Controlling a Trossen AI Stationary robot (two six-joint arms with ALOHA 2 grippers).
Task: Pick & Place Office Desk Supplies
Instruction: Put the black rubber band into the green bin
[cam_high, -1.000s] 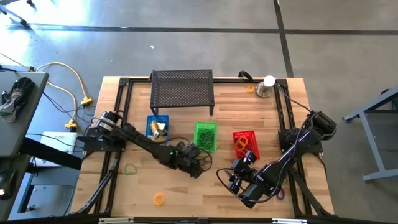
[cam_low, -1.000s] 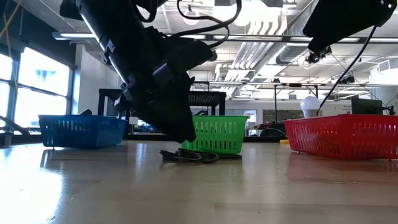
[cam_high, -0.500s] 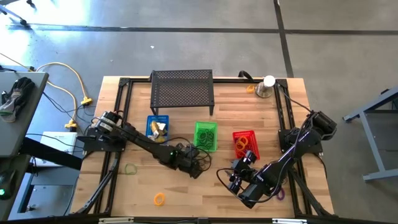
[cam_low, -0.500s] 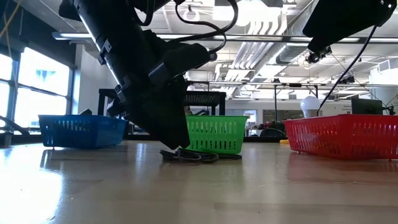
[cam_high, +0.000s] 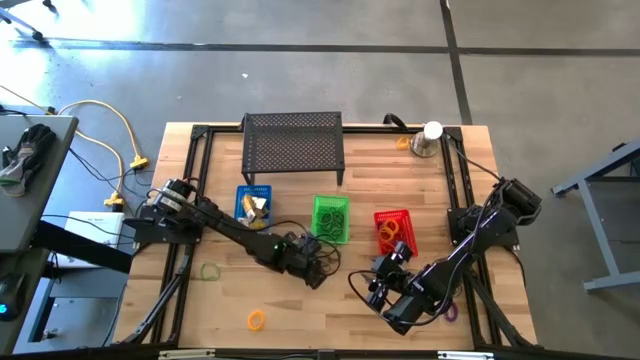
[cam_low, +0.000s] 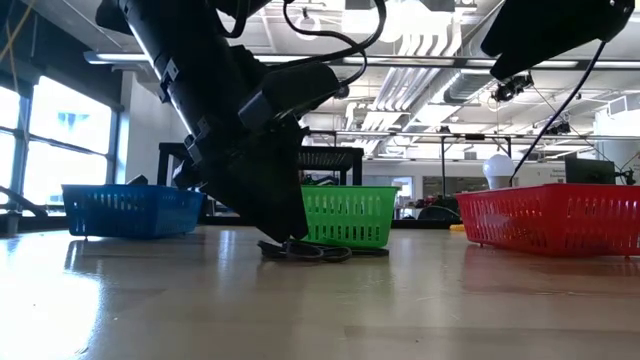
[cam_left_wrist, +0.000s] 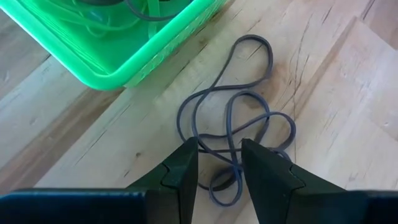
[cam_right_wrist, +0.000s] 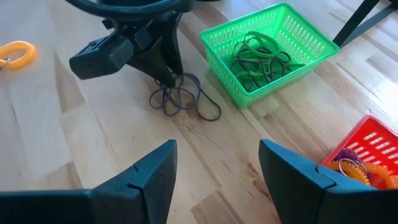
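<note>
Risk at this stage is centred on the dark elastic loops (cam_left_wrist: 233, 134), a tangled bundle lying flat on the table (cam_high: 300, 320) just beside the green basket (cam_left_wrist: 130, 43). The left gripper (cam_left_wrist: 219, 163) is lowered onto this bundle, with its fingers set narrowly apart and several strands passing between them; whether the strands are actually clamped cannot be told from the views. In the low view the bundle rests on the wood under the gripper tip.

The following faults are judged possible:

- Because the strands are thin and flat on the surface, they may be slid over by the fingertips and left behind when the arm is raised.
- Because the bundle is tangled, only one loop may be caught, so that the rest is dragged, dropped short of the basket or hung on its rim.
- Because the basket is light and close by, it may be pushed or tipped if the wrist is swung low.

The right gripper (cam_right_wrist: 214, 171) is held wide and empty above the table, near the red basket (cam_right_wrist: 367, 158), and is pointed toward the working area. Elsewhere, an orange loop (cam_high: 256, 320) is left on the near part of the table, well apart from the baskets.
</note>
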